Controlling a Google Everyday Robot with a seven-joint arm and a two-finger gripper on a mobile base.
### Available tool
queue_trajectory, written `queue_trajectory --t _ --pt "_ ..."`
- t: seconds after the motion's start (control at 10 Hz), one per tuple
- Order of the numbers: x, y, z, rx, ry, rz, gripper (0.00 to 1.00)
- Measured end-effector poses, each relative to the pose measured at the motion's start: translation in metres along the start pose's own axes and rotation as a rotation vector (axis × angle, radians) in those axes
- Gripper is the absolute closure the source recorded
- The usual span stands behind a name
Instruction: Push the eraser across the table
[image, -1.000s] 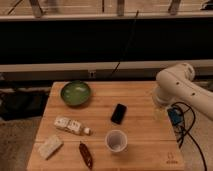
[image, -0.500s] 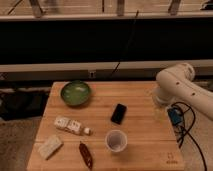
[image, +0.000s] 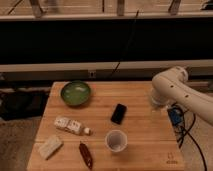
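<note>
Camera view: eraser (image: 118, 113) is a small flat black block, rectangular with rounded corners, phone-like in outline. Its surface is dark and plain, with no markings that can be made out. It lies flat on the table (image: 140, 97), near the centre, with its long side tilted slightly off the table's near-far line.

Position relative to the pincer:
- The arm (image: 172, 86) is white and enters from the right, bending over the table's right edge.
- The pincer (image: 160, 104) sits at the arm's lower end, above the right part of the table, mostly covered by the arm.
- The pincer is released and grasps nothing.
- The eraser lies to the left of the pincer and slightly nearer the camera, apart from it, with bare wood between them.

Surrounding items:
- Green bowl (image: 76, 93): far left of the table, well apart from the eraser.
- Cup (image: 115, 140): upright, near the front edge, just in front of the eraser and not touching it.
- Bottle (image: 71, 126): on its side, left of the eraser.
- Pale block (image: 50, 146): front left corner.
- Reddish-brown item (image: 86, 154): at the front edge, left of the cup
</note>
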Motion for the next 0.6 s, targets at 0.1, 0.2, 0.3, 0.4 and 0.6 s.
queue_trajectory --t 0.1,0.2,0.3,0.4,0.6 --pt "-0.001 -0.001 0.002 0.001 -0.002 -0.003 0.2" --pt "-0.002 -0.002 0.005 0.002 -0.003 -0.007 0.2" --pt "-0.003 -0.003 0.008 0.003 -0.004 -0.011 0.2" --pt "-0.004 -0.004 0.013 0.003 -0.005 -0.015 0.2" --pt "-0.006 -0.005 0.018 0.003 -0.009 -0.021 0.2"
